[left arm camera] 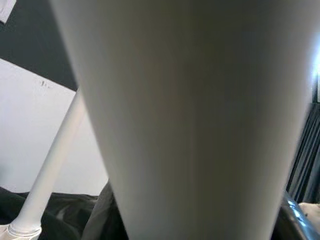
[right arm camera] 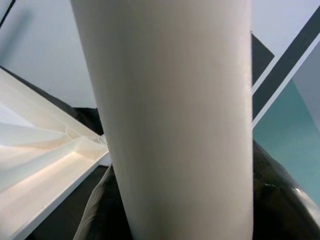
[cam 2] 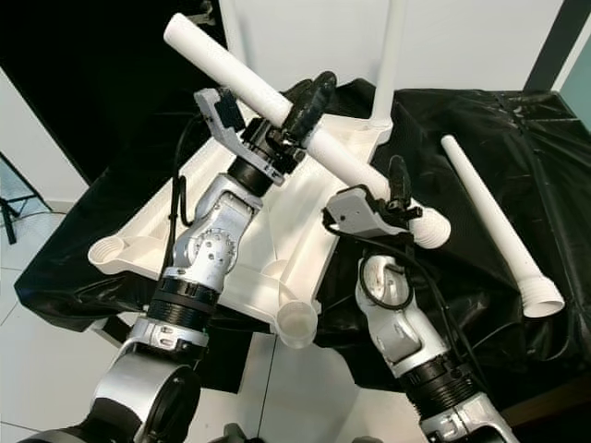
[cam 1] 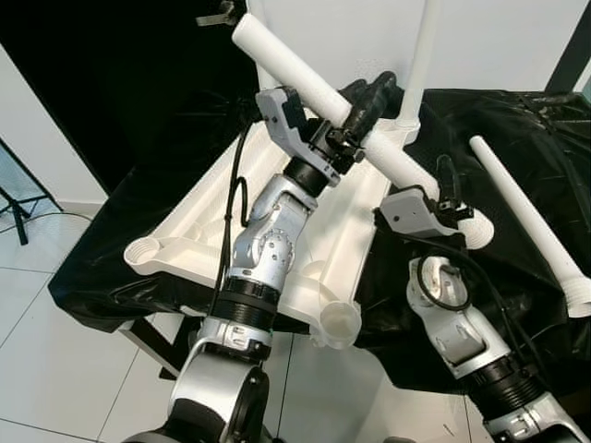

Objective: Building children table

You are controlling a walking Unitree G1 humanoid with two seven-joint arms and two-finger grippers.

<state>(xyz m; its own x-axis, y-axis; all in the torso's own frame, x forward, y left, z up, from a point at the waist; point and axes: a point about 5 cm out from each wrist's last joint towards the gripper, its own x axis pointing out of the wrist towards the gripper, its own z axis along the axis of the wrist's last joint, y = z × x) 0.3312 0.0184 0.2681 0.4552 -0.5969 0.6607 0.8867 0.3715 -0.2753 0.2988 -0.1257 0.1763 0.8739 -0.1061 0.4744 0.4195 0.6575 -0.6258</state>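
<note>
The white children's table top [cam 1: 199, 221] lies upside down on a black-draped surface. I hold a white table leg [cam 1: 286, 65] slanted above it with both grippers. My left gripper [cam 1: 369, 103] is shut on the leg near its middle. Lower down, close to the leg's flared end, my right gripper [cam 1: 450, 198] is shut on it too. The held leg [left arm camera: 190, 120] looms close in the left wrist view, and the same leg [right arm camera: 175, 120] does so in the right wrist view, beside the table top [right arm camera: 45, 175].
Two legs stand upright at the top's far corners [cam 1: 420, 55] [cam 2: 231, 28]. A loose leg [cam 1: 526, 217] lies on the black cloth [cam 1: 517, 120] to the right. Open corner sockets sit at the near edge [cam 1: 340, 323] and the left [cam 1: 143, 251]. White tiled floor [cam 1: 46, 369] lies below.
</note>
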